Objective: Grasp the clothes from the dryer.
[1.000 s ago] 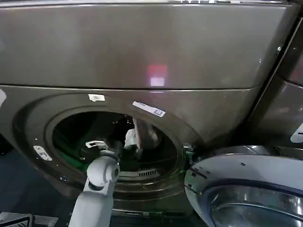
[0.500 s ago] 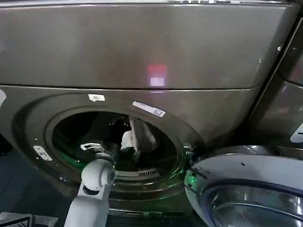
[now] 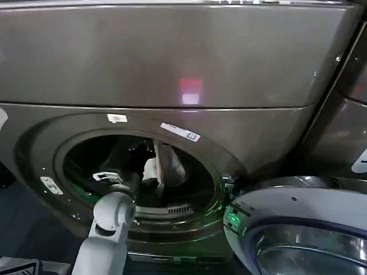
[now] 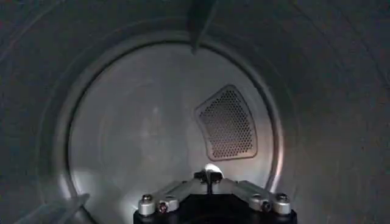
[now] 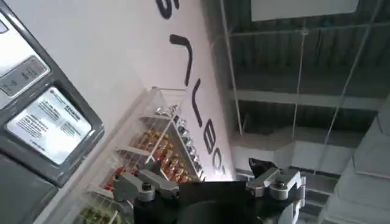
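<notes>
While the left arm reaches up from the lower left of the head view into the round porthole of the dryer (image 3: 172,63), its left pincer (image 3: 150,166) sits deep in the dark drum, just beside the clothes (image 3: 166,166). Seen from the head, the pale fabric hangs as a narrow upright bundle at the pincer's tip, and they appear to touch, though the dark drum hides whether the tips are closed on the cloth. In the left wrist view the left pincer (image 4: 209,176) points at the drum's rear wall (image 4: 146,134), its two linkage bars drawn in to meet at a narrow point with something small and pale between them; I cannot tell whether that is fabric. A perforated vent panel (image 4: 228,125) is set in the rear wall.

Further right in the head view, a small white label (image 3: 117,118) and a longer slanted sticker (image 3: 180,132) sit on the porthole's rim, and a red light (image 3: 190,91) glows on the bronze front panel above. At the lower right stands the open door (image 3: 298,229) with its silver rim and glass.

The right pincer (image 5: 210,182) is raised clear of the machine with its fingers spread wide and nothing between them, facing a white wall with dark lettering (image 5: 195,91), a shelf of goods (image 5: 158,152) and a ceiling.
</notes>
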Motion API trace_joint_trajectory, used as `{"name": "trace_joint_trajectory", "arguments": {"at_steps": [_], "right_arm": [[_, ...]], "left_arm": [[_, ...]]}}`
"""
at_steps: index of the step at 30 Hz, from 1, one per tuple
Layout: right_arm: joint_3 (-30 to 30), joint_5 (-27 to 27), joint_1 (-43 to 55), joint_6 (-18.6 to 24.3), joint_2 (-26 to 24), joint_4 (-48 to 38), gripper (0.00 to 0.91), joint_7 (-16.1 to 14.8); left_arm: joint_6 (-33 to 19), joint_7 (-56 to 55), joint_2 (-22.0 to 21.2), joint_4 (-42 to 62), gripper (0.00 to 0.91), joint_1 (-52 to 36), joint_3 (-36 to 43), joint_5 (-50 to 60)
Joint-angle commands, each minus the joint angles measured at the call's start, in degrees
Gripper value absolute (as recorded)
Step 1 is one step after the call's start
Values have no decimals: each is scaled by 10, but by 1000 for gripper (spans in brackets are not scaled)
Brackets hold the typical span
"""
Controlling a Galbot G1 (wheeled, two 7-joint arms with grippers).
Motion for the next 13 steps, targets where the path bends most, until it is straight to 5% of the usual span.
{"name": "trace_joint_trajectory", "arguments": {"at_steps": [1,13], "right_arm": [[1,0,2,-2,0,1,907,-3],[3,1,2,-4,1,3,907,-6]], "left_arm": [[2,1,0,3,0,-5,2,0],[6,4,0,9,0,-11,8,1]]}}
